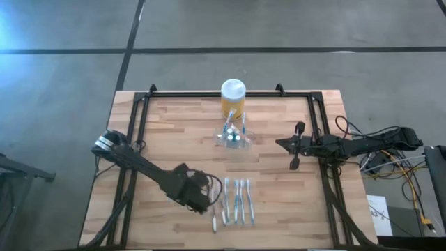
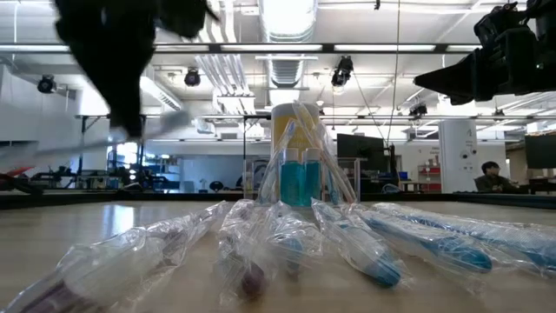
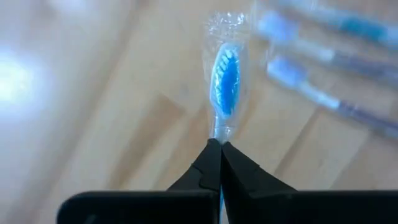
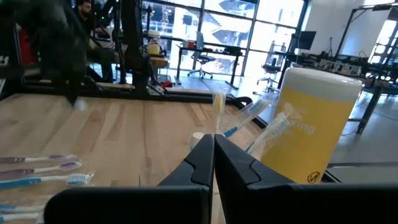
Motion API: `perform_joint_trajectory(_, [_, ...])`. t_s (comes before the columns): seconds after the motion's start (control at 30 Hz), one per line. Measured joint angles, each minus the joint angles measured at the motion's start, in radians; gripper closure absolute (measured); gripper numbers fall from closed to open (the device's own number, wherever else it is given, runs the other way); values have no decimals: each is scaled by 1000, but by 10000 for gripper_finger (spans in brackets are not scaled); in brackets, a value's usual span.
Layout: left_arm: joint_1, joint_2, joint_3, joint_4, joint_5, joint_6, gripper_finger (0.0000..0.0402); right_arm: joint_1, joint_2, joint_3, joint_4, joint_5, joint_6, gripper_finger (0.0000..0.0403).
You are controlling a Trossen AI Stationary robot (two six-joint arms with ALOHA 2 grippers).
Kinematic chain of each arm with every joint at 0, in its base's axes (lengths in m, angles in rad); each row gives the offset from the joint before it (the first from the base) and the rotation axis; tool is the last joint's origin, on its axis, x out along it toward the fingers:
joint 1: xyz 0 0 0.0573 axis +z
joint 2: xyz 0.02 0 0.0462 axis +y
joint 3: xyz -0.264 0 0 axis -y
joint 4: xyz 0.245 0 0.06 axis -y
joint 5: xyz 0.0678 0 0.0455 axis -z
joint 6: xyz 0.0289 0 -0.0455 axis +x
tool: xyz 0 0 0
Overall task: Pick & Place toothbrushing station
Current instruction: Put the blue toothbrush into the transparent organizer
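The toothbrushing station, a small clear holder with wrapped brushes standing in it, rests on the table in front of a yellow jar; it also shows in the low view. My left gripper hovers over the table's near middle, shut on a blue toothbrush in a clear wrapper. The same brush shows blurred in the air in the low view. My right gripper waits shut and level at the table's right, pointing toward the station, with nothing between its fingers. My left gripper pinches the wrapped toothbrush by its neck, just below the bristled head, between its two fingertips. The fingers slant down from above. The head sticks out beyond the fingertips; the handle is hidden behind the fingers. The brush is lifted clear of the table.
Several wrapped toothbrushes lie side by side on the table to the right of my left gripper. The yellow jar with a white lid stands at the far middle. Black frame rails run along the table's sides. A person sits far off in the room.
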State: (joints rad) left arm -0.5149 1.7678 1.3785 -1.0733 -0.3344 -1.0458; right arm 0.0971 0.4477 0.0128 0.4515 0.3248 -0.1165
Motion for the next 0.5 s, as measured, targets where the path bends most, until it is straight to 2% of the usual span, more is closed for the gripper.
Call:
perform_joint_trajectory(0.13, [-19,-154,-26,10,-177,75,399,0,0,0,1,5,-1,394])
perform_joint_trajectory(0.27, [-49,-334,-142,39,-326,172,399,0,0,0,1,16,-11,394])
perform_joint_trajectory(0.4, [-49,-568,-343,173,-364,282,400,0,0,0,2,17,-13,394])
perform_joint_trajectory(0.5, [-41,-740,-541,406,-341,491,400,0,0,0,10,17,-18,394])
